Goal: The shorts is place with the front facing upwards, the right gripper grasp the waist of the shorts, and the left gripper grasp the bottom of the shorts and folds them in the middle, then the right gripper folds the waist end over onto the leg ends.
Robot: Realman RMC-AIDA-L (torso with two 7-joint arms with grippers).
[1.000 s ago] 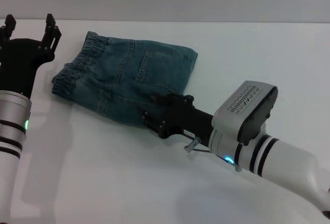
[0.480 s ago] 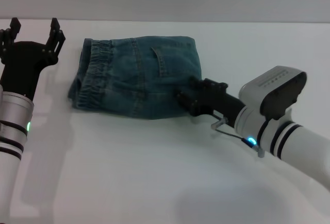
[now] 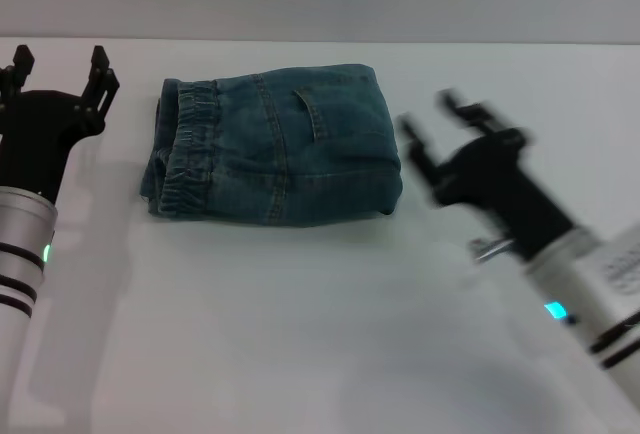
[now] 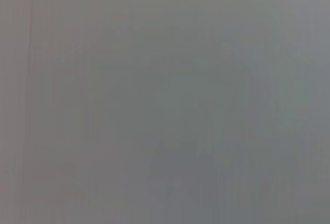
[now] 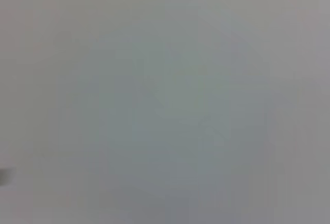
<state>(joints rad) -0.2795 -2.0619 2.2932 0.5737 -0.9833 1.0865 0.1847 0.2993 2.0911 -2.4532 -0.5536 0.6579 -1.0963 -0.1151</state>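
The shorts point(image 3: 285, 149) lie folded into a compact blue denim rectangle on the white table point(image 3: 300, 334), a stitched pocket facing up. The ruched waist point(image 3: 185, 154) forms the bundle's left side, on top. The bottom hems and leg ends are hidden in the fold. My right gripper point(image 3: 432, 126) hovers open just right of the bundle, touching nothing. Left of the shorts, my left gripper point(image 3: 58, 64) stands open and holds nothing. Both wrist views show only blank grey surface.
The table's far edge point(image 3: 500, 44) runs just behind the shorts. White tabletop stretches in front of the bundle and to its right.
My right gripper has let go of the shorts and pulled back to the right, fingers now open. The bundle has settled flat. The left arm has barely moved.
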